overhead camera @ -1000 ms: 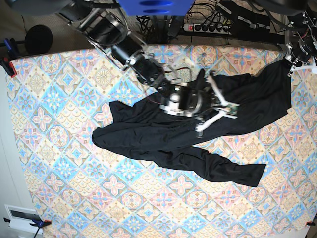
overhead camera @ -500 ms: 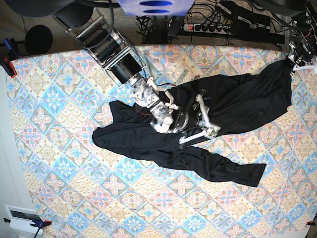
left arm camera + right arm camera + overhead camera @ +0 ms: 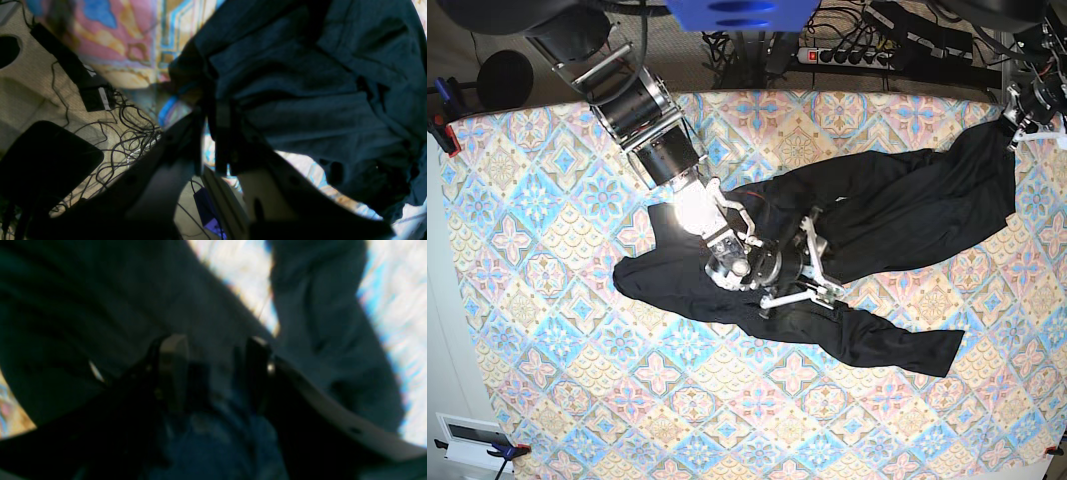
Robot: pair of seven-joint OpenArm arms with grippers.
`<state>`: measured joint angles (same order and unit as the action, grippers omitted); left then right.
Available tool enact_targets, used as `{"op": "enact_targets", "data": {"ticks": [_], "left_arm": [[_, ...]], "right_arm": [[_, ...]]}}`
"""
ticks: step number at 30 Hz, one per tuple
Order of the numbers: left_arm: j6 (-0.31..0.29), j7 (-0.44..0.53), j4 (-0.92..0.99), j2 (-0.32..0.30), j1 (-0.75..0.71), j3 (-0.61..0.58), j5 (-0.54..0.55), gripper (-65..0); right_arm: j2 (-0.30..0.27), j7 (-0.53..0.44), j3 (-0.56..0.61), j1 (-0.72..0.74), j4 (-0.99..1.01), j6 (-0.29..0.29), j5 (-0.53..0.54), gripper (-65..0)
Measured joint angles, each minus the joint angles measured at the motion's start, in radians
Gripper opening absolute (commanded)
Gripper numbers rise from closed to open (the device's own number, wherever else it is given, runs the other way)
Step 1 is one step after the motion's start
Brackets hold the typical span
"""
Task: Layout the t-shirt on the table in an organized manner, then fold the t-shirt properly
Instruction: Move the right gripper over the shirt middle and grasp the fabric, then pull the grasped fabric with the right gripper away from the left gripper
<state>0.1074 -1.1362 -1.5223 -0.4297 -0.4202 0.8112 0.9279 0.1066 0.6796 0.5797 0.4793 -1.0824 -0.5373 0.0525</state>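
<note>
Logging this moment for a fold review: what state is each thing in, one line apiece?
t-shirt: crumpled and stretched across the table, not laid flat, unfolded.
left gripper: jaws shut on the t-shirt's corner at the table's far edge.
right gripper: jaws open, down over the t-shirt's middle, cloth between them.
table: patterned cover lying flat.

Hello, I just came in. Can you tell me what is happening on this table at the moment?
A two-armed robot is laying out a black t-shirt on the patterned table. The shirt lies crumpled across the middle, not yet flat or folded. The left gripper is shut on a corner of the shirt at the table's far edge. The right gripper is low over the middle of the shirt with its jaws apart and cloth between them, not pinched as far as the pictures show.
</note>
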Motion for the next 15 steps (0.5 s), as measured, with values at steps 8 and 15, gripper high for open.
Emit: {"op": "enact_targets", "data": {"ticks": [8,15], "left_arm": [[0.000,0.002,0.000,-0.002,0.002,0.000,-0.001,-59.7],[0.001,0.002,0.000,-0.002,0.019,0.000,-0.005,-59.7]], "right_arm": [[0.005,-0.096,0.001,0.006,0.117,0.010,0.000,-38.5],[0.012,-0.211,-0.003,0.032,0.222,-0.001,-0.129,-45.0]]}}
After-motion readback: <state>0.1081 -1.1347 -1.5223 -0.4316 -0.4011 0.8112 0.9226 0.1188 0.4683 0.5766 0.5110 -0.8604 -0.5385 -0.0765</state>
